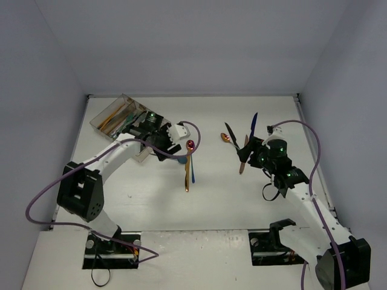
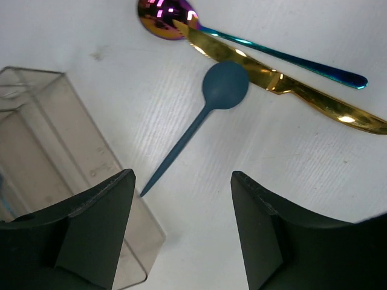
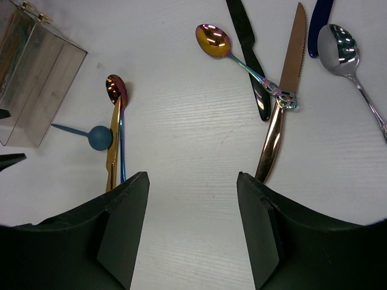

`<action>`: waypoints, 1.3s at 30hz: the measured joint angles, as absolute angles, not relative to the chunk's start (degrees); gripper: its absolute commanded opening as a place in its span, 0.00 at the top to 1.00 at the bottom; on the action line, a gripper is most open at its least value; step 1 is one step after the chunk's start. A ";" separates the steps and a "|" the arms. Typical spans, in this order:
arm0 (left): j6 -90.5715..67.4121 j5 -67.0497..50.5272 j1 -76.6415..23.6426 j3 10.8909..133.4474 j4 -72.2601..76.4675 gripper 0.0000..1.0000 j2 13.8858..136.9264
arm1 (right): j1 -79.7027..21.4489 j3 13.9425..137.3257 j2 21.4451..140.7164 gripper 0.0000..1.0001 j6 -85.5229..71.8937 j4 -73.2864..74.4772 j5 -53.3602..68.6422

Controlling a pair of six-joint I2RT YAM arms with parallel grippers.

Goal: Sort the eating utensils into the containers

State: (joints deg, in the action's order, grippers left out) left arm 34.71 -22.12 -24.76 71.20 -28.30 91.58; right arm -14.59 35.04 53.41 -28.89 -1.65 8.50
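Found left gripper (image 2: 181,181) low over table (image 2: 326,181), jaws spread wide and gripping nothing. Spotted teal spoon (image 2: 221,87) lying flat just ahead of that gap: handle tip right by the inner edge of one finger (image 2: 97,223), bowl pointing away, all of it outside the jaws. Noted tray (image 2: 54,133) just beside that same finger, its corner close to the handle tip. Picked out gold knife (image 2: 290,90) just beyond the bowl, its tip lying over the bowl of iridescent spoon (image 2: 163,18).

Made out from above some utensils inside tray, perhaps gold and dark ones, too small to sort.

Crossed to right gripper (image 3: 192,181), well apart on the other side, jaws likewise parted and empty. Saw copper knife (image 3: 281,103) nearest, handle end just ahead of one finger and outside the gap. Counted black knife (image 3: 248,54) and pink spoon (image 3: 213,39) crossing each other beside it, the spoon's handle end meeting the copper knife. Marked silver spoon (image 3: 341,48) and blue handle (image 3: 318,18) farther out.
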 measured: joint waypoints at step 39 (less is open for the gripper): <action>39.60 -21.41 -29.08 78.47 -26.21 0.79 112.54 | -14.59 31.81 50.19 0.42 -29.95 1.13 10.61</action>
State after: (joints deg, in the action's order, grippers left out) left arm 39.60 -21.41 -29.08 78.47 -26.21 112.54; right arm -14.59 31.81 50.19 -29.95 1.13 10.61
